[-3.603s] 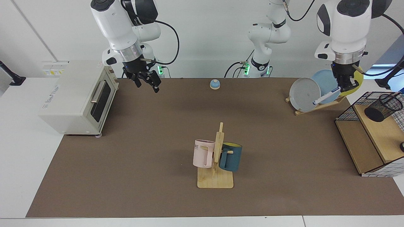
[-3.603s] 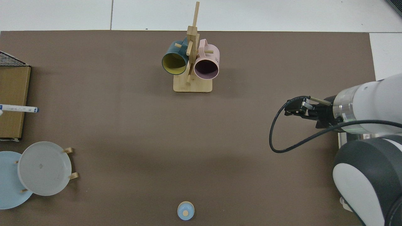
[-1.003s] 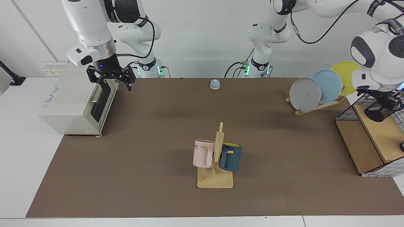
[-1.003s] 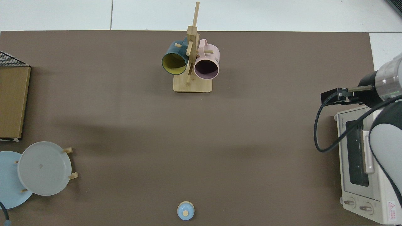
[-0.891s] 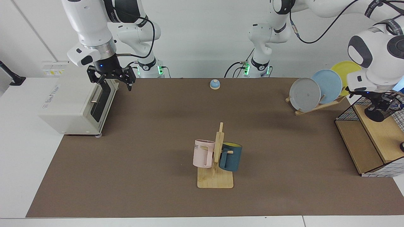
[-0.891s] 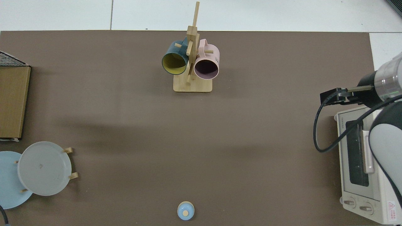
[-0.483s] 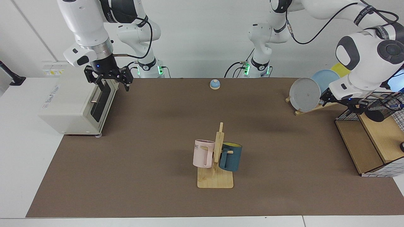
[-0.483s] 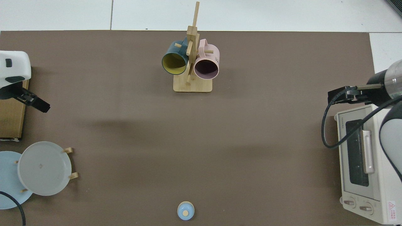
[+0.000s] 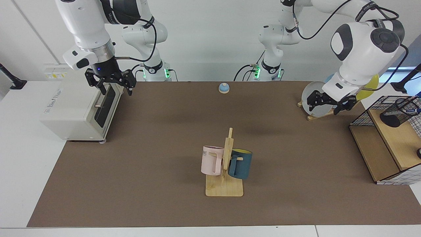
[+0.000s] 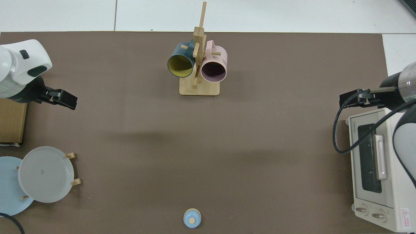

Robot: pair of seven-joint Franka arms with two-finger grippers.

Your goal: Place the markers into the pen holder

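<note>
pen holder (image 9: 398,116) out of top view, mesh hides nearly all of marker (image 9: 413,111), only blue bit shows. blue plate (image 10: 9,191) cut by top view edge, wire frame (image 9: 378,108) too.

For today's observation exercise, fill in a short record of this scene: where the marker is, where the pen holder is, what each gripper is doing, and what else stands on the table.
marker: inside the pen holder, blue cap showing at the mouth
pen holder: on the wire-grid frame's wooden board
left gripper: open, empty, in front of the plate rack
right gripper: open, empty, waiting by the toaster oven
table centre: mug stand with pink and blue mugs
</note>
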